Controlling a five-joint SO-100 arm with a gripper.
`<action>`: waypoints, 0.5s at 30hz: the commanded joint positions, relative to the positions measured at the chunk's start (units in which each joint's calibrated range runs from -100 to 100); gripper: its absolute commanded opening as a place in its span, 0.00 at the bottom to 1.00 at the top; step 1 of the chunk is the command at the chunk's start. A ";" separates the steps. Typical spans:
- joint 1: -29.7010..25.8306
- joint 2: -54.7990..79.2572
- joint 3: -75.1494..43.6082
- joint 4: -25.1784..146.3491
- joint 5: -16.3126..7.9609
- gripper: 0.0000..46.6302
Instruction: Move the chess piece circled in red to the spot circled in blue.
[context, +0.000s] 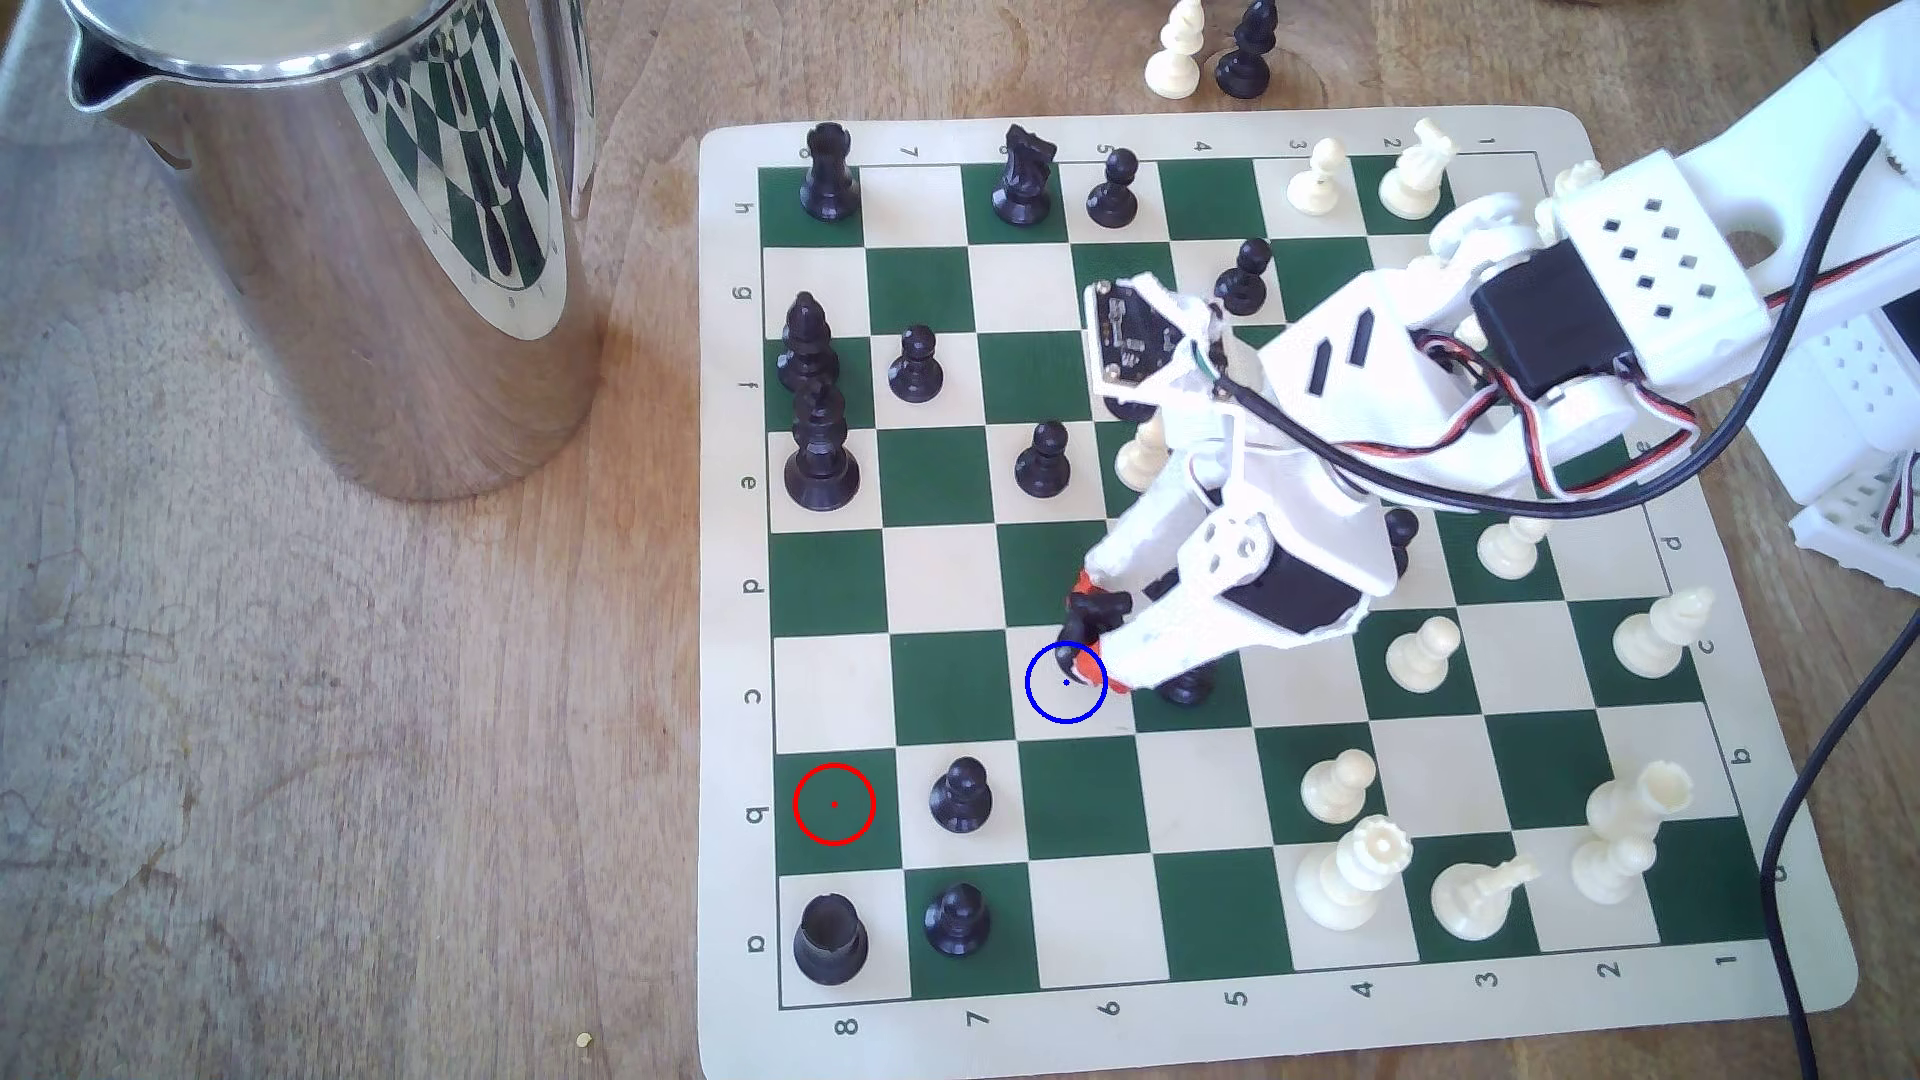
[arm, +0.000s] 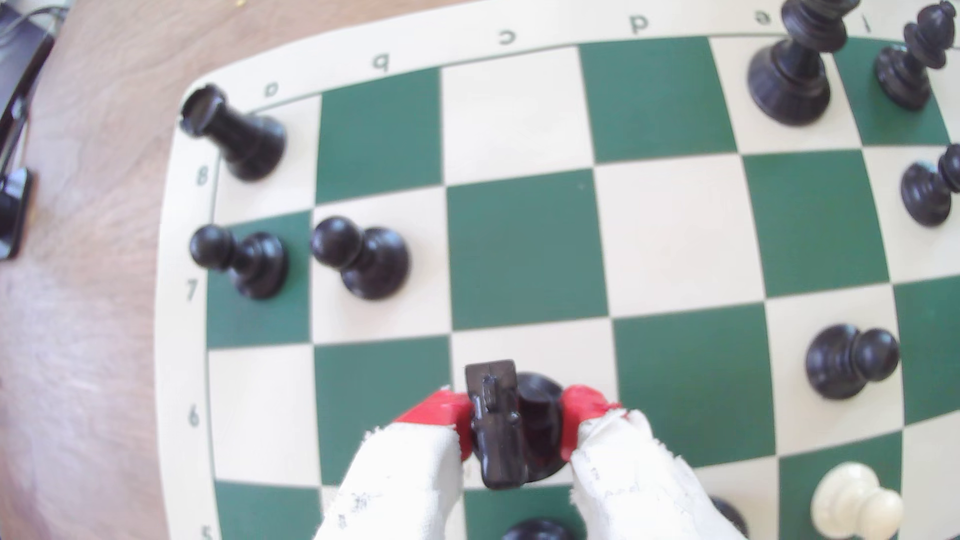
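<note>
Red-tipped gripper (arm: 517, 420) pinched the black knight (arm: 501, 426).
The knight sat between its pads over the blue-ringed cream square (context: 1051, 698), and the red-ringed green square (context: 834, 804) lay well apart from the fingertips.

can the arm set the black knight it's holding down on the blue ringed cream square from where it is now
Probably yes. The gripper, shut on the small black plastic knight, hangs at the edge of the blue-ringed cream square, which is bare; the nearest black pawn stands one square away.
</note>
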 joint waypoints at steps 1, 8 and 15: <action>0.40 -0.92 -1.23 -1.49 0.15 0.01; 1.26 1.21 -1.59 -3.21 0.15 0.01; 1.26 2.73 -3.04 -3.29 0.15 0.01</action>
